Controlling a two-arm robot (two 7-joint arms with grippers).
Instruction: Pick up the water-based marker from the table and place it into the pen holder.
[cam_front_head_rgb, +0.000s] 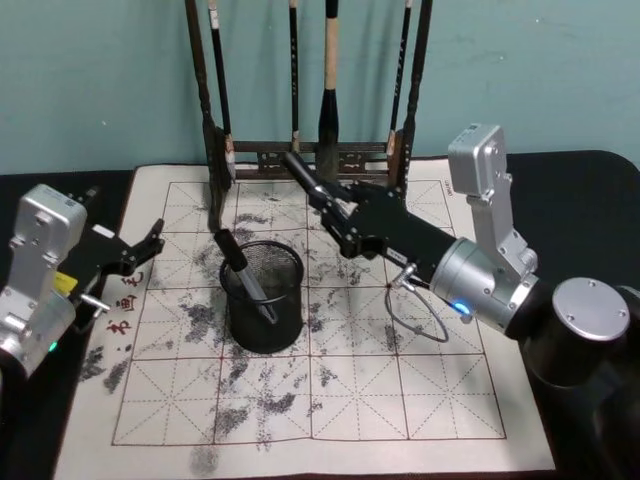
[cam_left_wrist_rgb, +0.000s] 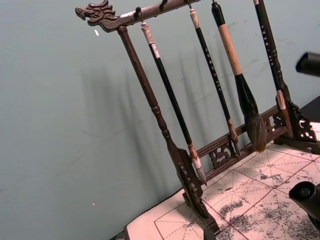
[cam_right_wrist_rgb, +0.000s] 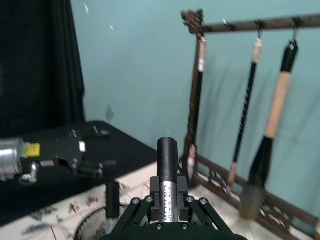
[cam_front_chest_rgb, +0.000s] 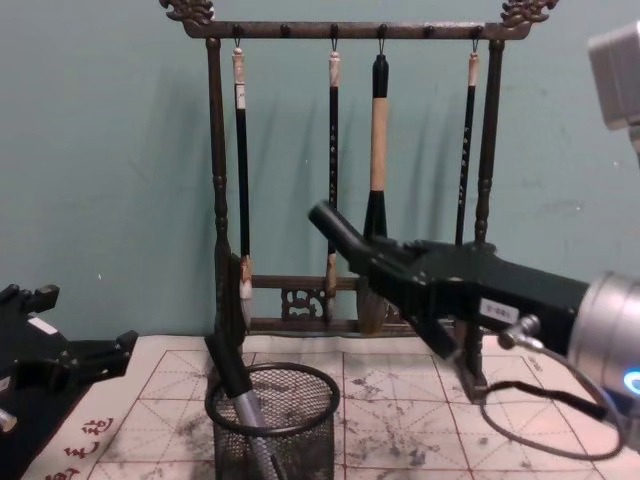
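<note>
My right gripper (cam_front_head_rgb: 338, 215) is shut on the water-based marker (cam_front_head_rgb: 305, 180), a silver barrel with a black cap. The marker points up and toward the rack, held in the air above the table (cam_front_head_rgb: 400, 400), to the right of and behind the pen holder (cam_front_head_rgb: 285, 320). The chest view shows the marker (cam_front_chest_rgb: 335, 228) higher than the holder's rim (cam_front_chest_rgb: 275, 372). In the right wrist view the marker (cam_right_wrist_rgb: 167, 165) stands up between the fingers (cam_right_wrist_rgb: 145, 206). A second marker (cam_front_head_rgb: 240, 268) leans inside the mesh cup. My left gripper (cam_front_head_rgb: 125, 265) rests open at the mat's left edge.
The tall dark wooden brush rack (cam_front_head_rgb: 310, 155) with hanging brushes stands at the back of the mat, just behind the held marker. A loop of cable (cam_front_head_rgb: 415, 320) hangs under my right wrist. The front of the mat (cam_front_head_rgb: 300, 420) is bare.
</note>
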